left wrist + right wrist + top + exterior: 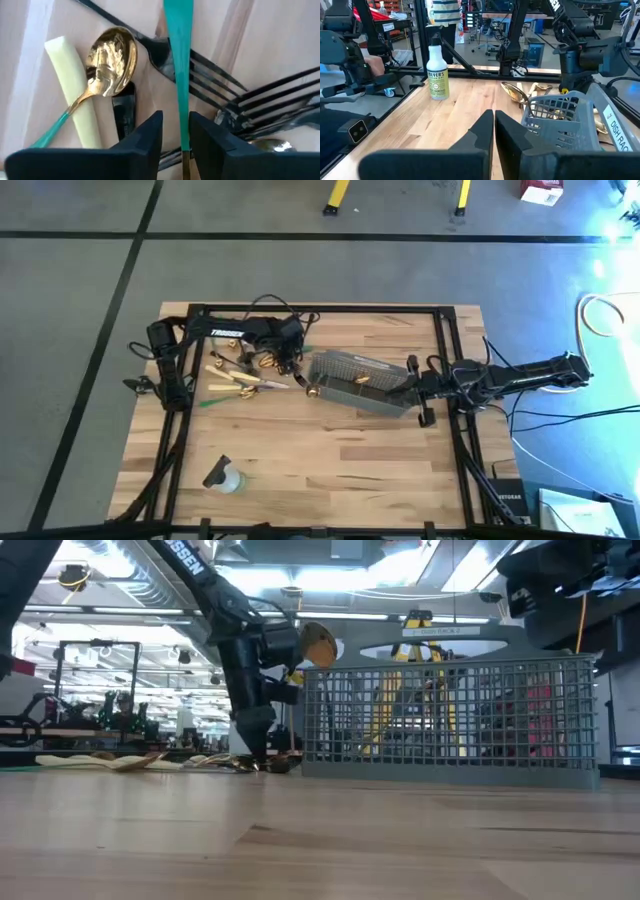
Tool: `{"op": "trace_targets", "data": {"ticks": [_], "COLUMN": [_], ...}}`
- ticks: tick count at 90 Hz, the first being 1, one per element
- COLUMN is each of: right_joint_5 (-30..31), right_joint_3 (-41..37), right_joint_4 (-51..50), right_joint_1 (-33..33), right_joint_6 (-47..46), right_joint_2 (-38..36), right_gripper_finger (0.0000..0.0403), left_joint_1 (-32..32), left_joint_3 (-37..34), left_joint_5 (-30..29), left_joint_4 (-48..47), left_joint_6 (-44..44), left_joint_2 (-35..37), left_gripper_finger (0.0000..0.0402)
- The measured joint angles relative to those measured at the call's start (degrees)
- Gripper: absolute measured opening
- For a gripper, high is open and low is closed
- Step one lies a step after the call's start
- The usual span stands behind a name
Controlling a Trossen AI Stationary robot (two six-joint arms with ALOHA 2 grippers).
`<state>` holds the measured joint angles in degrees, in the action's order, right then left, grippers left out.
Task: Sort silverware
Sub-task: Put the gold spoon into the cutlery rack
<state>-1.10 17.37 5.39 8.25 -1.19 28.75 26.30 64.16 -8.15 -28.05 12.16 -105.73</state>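
The silverware [240,380] lies in a loose pile on the table's left half. My left gripper [176,125] stands low over it, open. Its fingers straddle a teal utensil handle [179,60], with a gap on one side. Beside that handle lie a gold spoon [112,60], a pale handle [75,90] and black forks [240,95]. The grey wire-mesh basket [360,380] stands mid-table. A gold spoon bowl [318,643] shows above the basket's left end. My right gripper [494,120] hovers shut with nothing in it, at the basket's right end [412,385].
A white spray bottle [225,477] stands near the table's front left. Black frame rails [300,308] run along the table's far, left and right edges. Bare wood [330,450] lies in front of the basket.
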Motion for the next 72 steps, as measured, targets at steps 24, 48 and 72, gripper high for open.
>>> {"op": "trace_targets", "data": {"ticks": [24,48,72], "right_joint_5": [0.0,0.0,0.0], "right_joint_3": [0.0,0.0,0.0], "right_joint_4": [0.0,0.1,0.1], "right_joint_1": [0.0,0.0,0.0], "right_joint_6": [0.0,0.0,0.0], "right_joint_2": [0.0,0.0,0.0], "right_gripper_finger": [0.0000,0.0000,0.0000], "left_joint_1": [0.6,0.6,0.8], "left_joint_3": [0.1,0.1,3.4], "left_joint_5": [-0.6,-0.4,-0.3], "left_joint_4": [0.5,0.2,-7.0], "left_joint_6": [0.6,1.5,0.6], "left_joint_2": [-1.4,-1.4,-1.6], "left_gripper_finger": [0.0079,0.0028,0.0003]}}
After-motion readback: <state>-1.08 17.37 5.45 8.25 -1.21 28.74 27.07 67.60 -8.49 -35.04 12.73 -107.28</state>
